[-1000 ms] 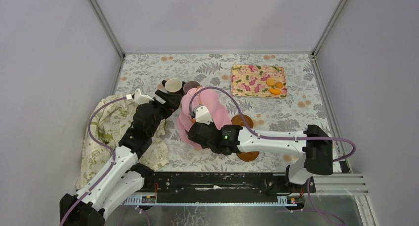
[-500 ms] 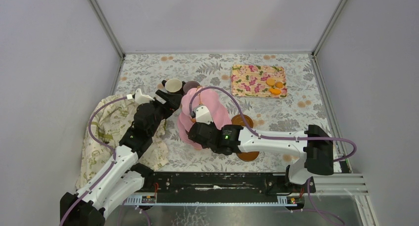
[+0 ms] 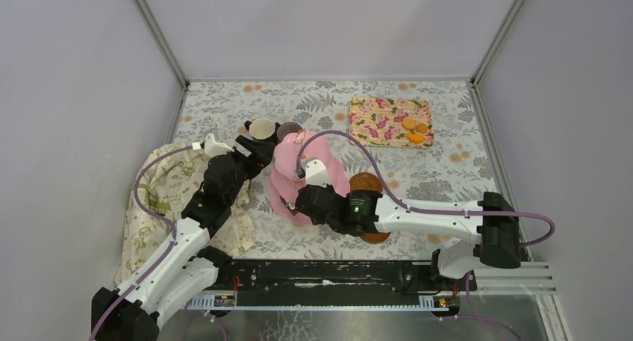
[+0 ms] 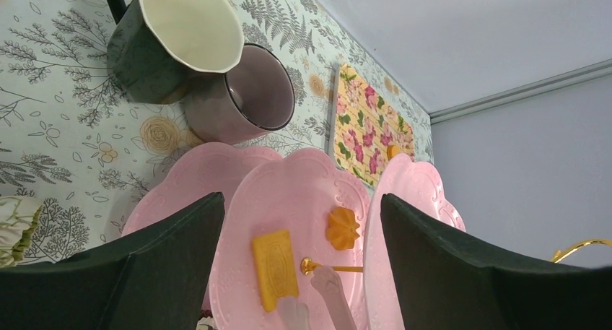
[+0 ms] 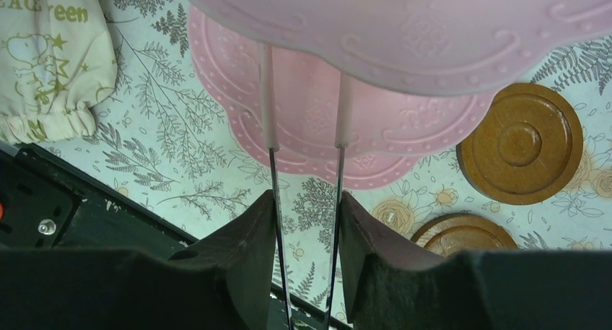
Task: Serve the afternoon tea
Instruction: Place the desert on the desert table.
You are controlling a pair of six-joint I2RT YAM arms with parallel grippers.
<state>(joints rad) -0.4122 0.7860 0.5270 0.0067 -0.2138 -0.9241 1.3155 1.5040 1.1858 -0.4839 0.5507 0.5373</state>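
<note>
The pink three-tier cake stand [image 3: 302, 169] stands upright at the middle of the table. My right gripper [image 3: 300, 201] is shut on a pair of tongs [image 5: 338, 178], whose two rods run between its fingers [image 5: 245, 236]; the pink tiers [image 5: 404, 34] fill the top of the right wrist view. My left gripper [image 3: 257, 151] is open just left of the stand, its jaws wide apart around the tiers [image 4: 289, 200] without touching. An orange biscuit [image 4: 274, 268] and an orange swirl sweet [image 4: 342, 227] sit on the middle tier. Two dark mugs [image 3: 261, 127] [image 3: 290, 130] stand behind the stand. Two brown saucers [image 3: 367, 182] [image 3: 375, 236] lie to its right.
The floral tray [image 3: 381, 121] at the back right holds orange sweets [image 3: 414, 129]. The beige leaf-print cloth [image 3: 164, 199] lies bunched at the left under my left arm. Grey walls close in the table on three sides.
My right arm has shifted a little to the right with the tongs in its grip, and the stand has stayed where it was. The left arm has barely moved.
</note>
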